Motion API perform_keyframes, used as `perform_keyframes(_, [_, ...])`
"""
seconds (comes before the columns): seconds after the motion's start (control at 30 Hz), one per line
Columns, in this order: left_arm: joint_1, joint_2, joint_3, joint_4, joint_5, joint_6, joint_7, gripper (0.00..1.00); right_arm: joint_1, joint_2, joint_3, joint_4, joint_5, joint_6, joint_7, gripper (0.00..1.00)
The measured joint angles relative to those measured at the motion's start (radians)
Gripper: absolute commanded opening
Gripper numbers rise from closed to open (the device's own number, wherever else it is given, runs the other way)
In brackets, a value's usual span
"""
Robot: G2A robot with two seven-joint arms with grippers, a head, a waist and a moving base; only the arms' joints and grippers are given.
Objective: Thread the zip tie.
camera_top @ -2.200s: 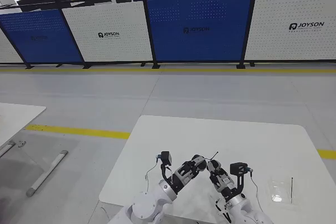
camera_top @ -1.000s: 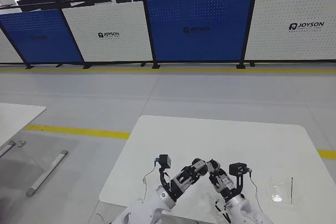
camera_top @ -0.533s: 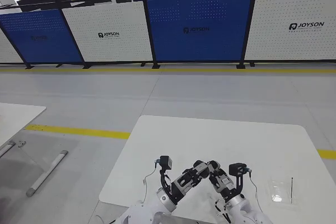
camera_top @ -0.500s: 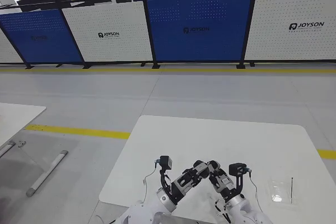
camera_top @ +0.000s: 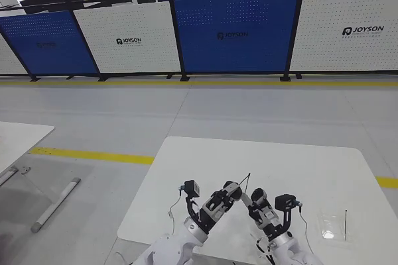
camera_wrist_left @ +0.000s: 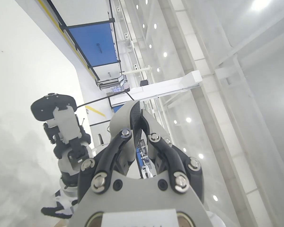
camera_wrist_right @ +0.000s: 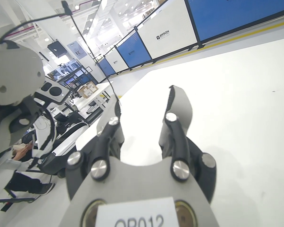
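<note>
A thin black zip tie sticks up from my left gripper, which is shut on it above the table's near middle. In the left wrist view the shut fingers pinch the zip tie, which bends at its head and runs off sideways. My right gripper hangs just beside the left one, a small gap between them. Its fingers are open with nothing between them. The zip tie arcs past in the right wrist view, its thin end close to one fingertip.
The white table has rounded corners and open floor around it. A clear plastic bag lies at the table's right side, with another black zip tie beside it.
Half a second ago the two grippers were pressed together. They have drawn apart, and the zip tie now stands up from the left gripper while the right one is open.
</note>
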Motion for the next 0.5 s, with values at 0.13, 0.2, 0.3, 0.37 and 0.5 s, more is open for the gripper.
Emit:
perform_keyframes(0.13, [-0.005, -0.002, 0.0, 0.008, -0.004, -0.003, 0.014, 0.0, -0.006, 0.002, 0.008, -0.001, 0.006, -0.009, -0.014, 0.93])
perform_keyframes(0.2, [-0.008, -0.003, -0.001, 0.014, -0.008, -0.001, 0.021, 0.0, -0.01, 0.003, 0.014, -0.001, 0.012, -0.015, -0.023, 0.86])
perform_keyframes(0.3, [-0.015, -0.004, -0.003, 0.024, -0.016, -0.001, 0.032, 0.0, -0.017, 0.005, 0.028, -0.002, 0.025, -0.029, -0.034, 0.82])
perform_keyframes(0.37, [-0.019, -0.006, -0.002, 0.031, -0.019, -0.001, 0.036, 0.0, -0.023, 0.006, 0.036, -0.004, 0.032, -0.037, -0.039, 0.81])
perform_keyframes(0.5, [-0.025, -0.008, 0.002, 0.043, -0.022, -0.002, 0.042, 0.0, -0.029, 0.009, 0.044, -0.008, 0.036, -0.045, -0.042, 0.8])
